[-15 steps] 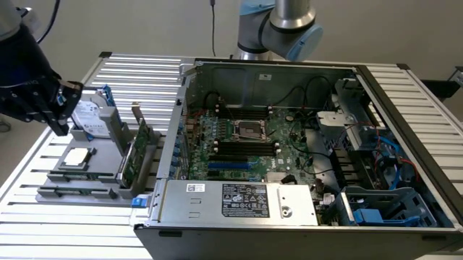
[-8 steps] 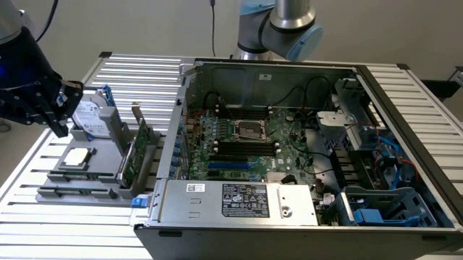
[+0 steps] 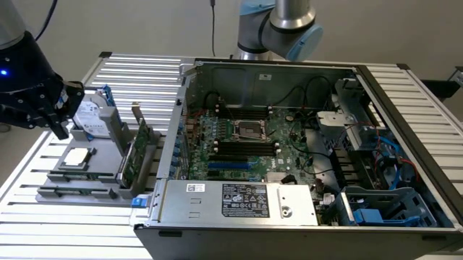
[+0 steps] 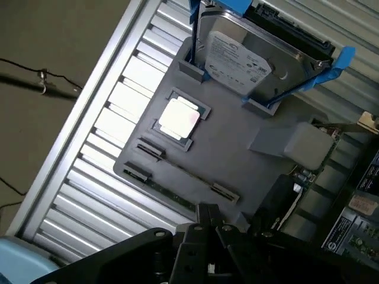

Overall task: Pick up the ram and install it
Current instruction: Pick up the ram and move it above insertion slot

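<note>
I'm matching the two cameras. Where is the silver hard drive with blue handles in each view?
Exterior view: the silver hard drive with blue handles stands on edge at the exterior view's left, on the grey holder tray.
Wrist view: it stands on edge in that tray's slots.
Shared landmark: the square silver processor chip lying flat on the tray beside it.

A: What sits on the grey fixture tray (image 3: 103, 156)?
B: A hard drive with blue handles (image 3: 92, 120) stands on edge. A CPU (image 3: 76, 157) lies flat near it, and a green expansion card (image 3: 133, 157) stands upright on the side towards the case.
A: And the open computer case (image 3: 275, 71)?
B: It lies on the slatted table (image 3: 137, 70), with the motherboard (image 3: 246, 157) facing up and the power supply (image 3: 239, 201) along the near wall.
</note>
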